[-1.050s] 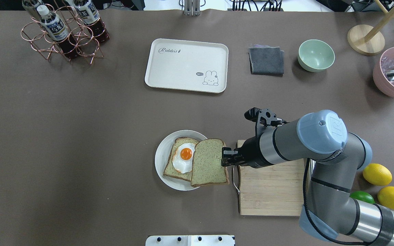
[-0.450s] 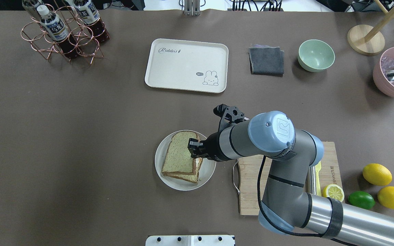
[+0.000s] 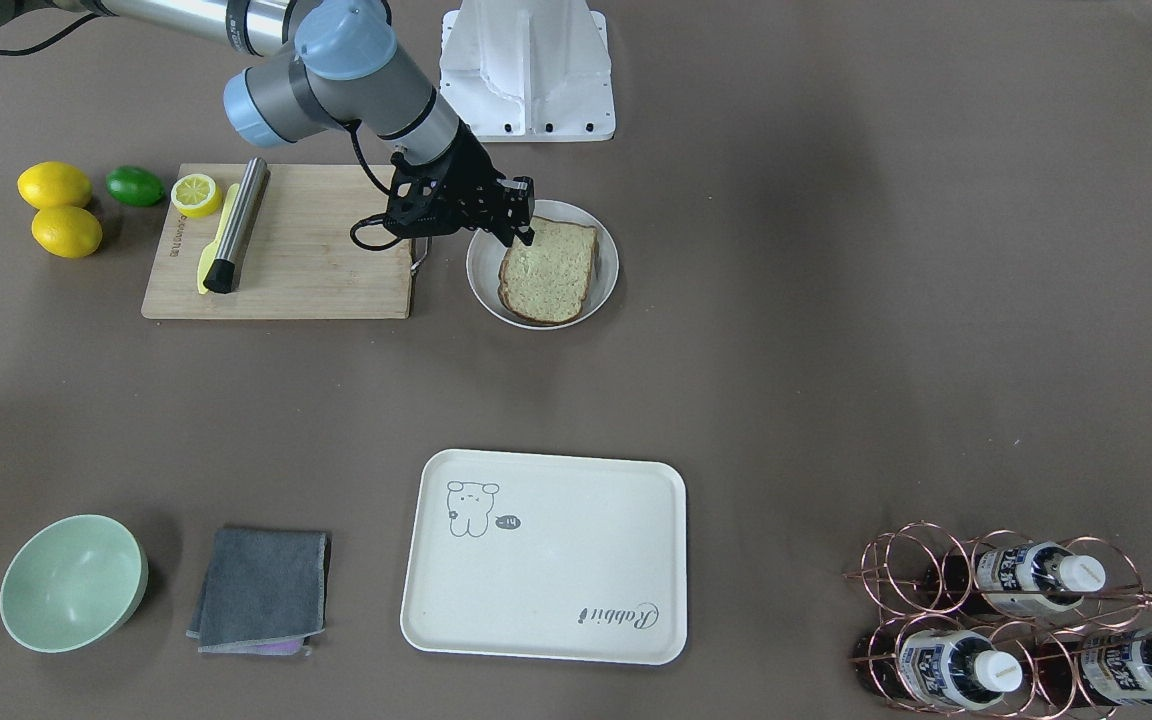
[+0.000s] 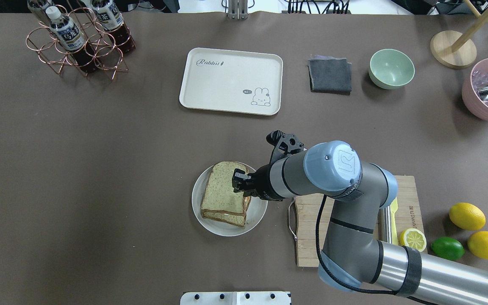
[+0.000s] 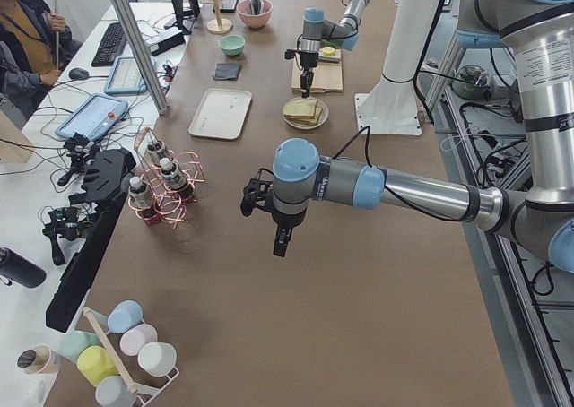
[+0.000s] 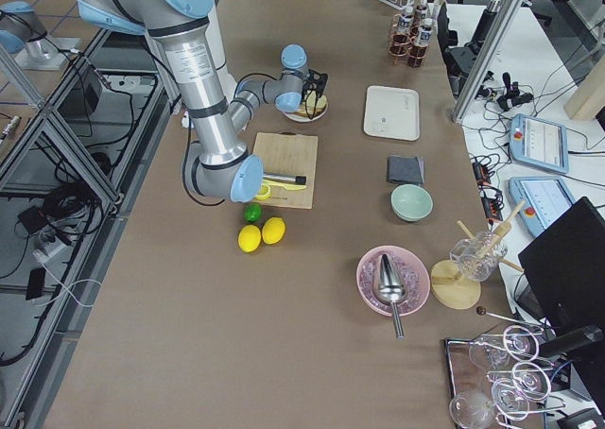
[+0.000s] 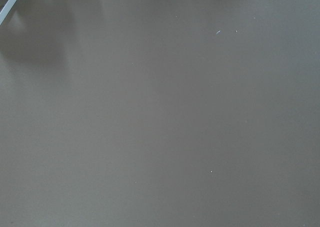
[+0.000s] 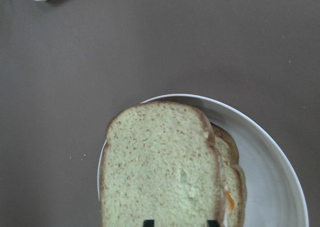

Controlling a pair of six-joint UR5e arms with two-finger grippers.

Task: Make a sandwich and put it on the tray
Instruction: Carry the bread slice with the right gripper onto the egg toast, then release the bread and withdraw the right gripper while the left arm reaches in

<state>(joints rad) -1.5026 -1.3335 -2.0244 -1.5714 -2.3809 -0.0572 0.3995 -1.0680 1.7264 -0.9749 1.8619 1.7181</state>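
- On the round dish (image 4: 257, 210) near the robot lies the sandwich (image 4: 220, 195). One slice rests flat over the other, slightly askew, so the lower crust peeks out along two sides.
- A sliver of egg (image 8: 229, 199) shows orange between the slices in the right wrist view. We take the stack as built, though not squared up.
- It is not yet on the tray (image 4: 227, 84), which sits well apart, farther across the tabletop (image 4: 100, 169), with nothing on it.
- Our right gripper (image 4: 237, 183) hovers at the sandwich's edge, reaching in low from over the board (image 4: 311, 237). We judge it works from that side simply because the arm comes in from there.
- Two tips of its jaws show apart at the bottom of the wrist view, over the top slice's near edge. They are opening, letting go of the bread.
- We would next want a hold on both slices together, since lifting the top one alone would undo the stack. Soft bread held by one edge may sag and let the egg slide out.
- Only bare tabletop lies between dish and tray. The cloth (image 4: 330, 75) and bowl (image 4: 391, 68) stand beside the tray, off the direct line.
- Our left gripper (image 5: 281, 244) hangs far off over bare tabletop, parked clear of the work, we judge. It shows only in a side view, with its jaws wide open.
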